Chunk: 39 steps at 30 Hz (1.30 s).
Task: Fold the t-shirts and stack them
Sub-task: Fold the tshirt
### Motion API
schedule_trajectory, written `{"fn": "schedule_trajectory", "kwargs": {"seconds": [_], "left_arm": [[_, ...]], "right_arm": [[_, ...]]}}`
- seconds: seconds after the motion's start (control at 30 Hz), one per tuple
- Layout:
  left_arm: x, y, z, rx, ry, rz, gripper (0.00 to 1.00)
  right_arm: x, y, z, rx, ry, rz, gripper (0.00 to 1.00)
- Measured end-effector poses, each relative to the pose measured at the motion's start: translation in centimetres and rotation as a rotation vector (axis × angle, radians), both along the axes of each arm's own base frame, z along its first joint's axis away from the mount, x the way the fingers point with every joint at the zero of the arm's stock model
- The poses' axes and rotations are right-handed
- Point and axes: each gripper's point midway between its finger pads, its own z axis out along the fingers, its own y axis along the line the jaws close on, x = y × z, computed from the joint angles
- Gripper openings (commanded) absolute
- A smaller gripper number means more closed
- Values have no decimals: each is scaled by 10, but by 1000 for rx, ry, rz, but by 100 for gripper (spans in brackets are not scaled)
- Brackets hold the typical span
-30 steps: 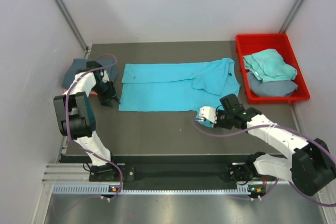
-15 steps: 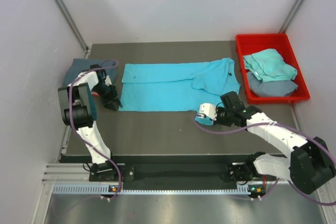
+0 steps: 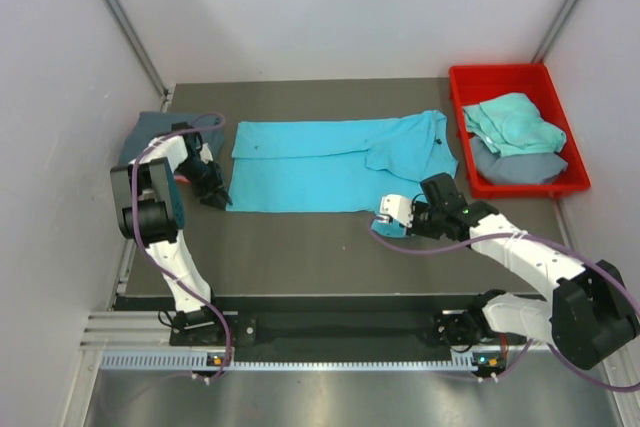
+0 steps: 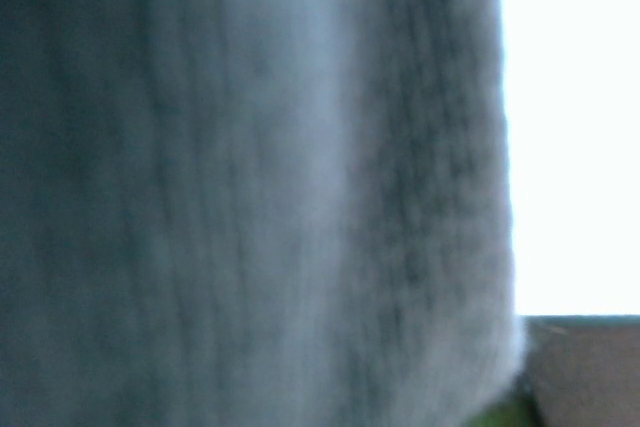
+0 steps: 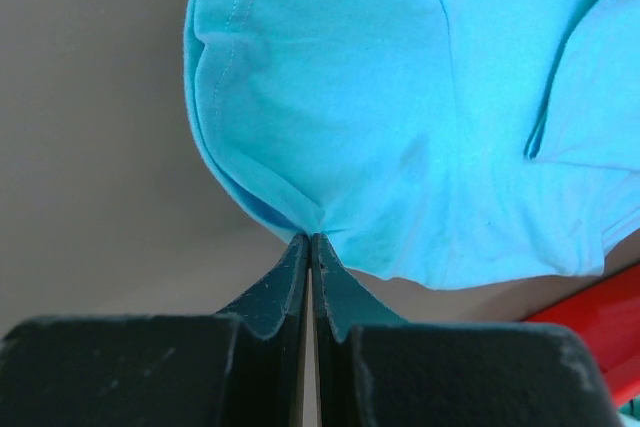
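A turquoise t-shirt [image 3: 320,162] lies spread across the middle of the table, folded lengthwise. My right gripper [image 3: 384,215] is shut on its near right corner. In the right wrist view the closed tips [image 5: 310,239] pinch a bunched edge of the turquoise cloth [image 5: 400,97]. My left gripper [image 3: 215,197] sits at the shirt's near left corner, and its jaws are too small and dark to read. The left wrist view is filled by blurred slate blue-grey cloth [image 4: 250,187]. A folded slate t-shirt [image 3: 145,132] lies at the far left, behind the left arm.
A red bin [image 3: 575,182] stands at the back right, holding a crumpled teal shirt [image 3: 510,122] on top of a slate one [image 3: 520,167]. White walls close in on the left, back and right. Bare dark table lies between the shirt and the arm bases.
My left gripper has dropped towards the table, next to the shirt's left near corner. My right gripper has edged a little towards the shirt, still holding its corner.
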Motion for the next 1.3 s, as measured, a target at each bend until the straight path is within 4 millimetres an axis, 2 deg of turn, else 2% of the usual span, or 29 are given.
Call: {"fn": "schedule_trajectory", "kwargs": {"seconds": [0.4, 0.6, 0.73, 1.03, 1.17, 1.3], "left_arm": [[-9, -7, -5, -34, 23, -2, 0], [-9, -7, -2, -39, 15, -7, 0], [-4, -9, 9, -49, -11, -21, 0], [41, -8, 53, -55, -172, -71, 0], [66, -10, 74, -52, -254, -102, 0], [92, -15, 85, -59, -305, -145, 0]], "right_arm": [[6, -5, 2, 7, -15, -29, 0], [13, -17, 8, 23, -29, -94, 0], [27, -25, 25, 57, -63, -164, 0], [69, -24, 84, 139, -200, -229, 0], [84, -19, 95, 146, -218, -230, 0], [104, -16, 107, 147, -236, -239, 0]]}}
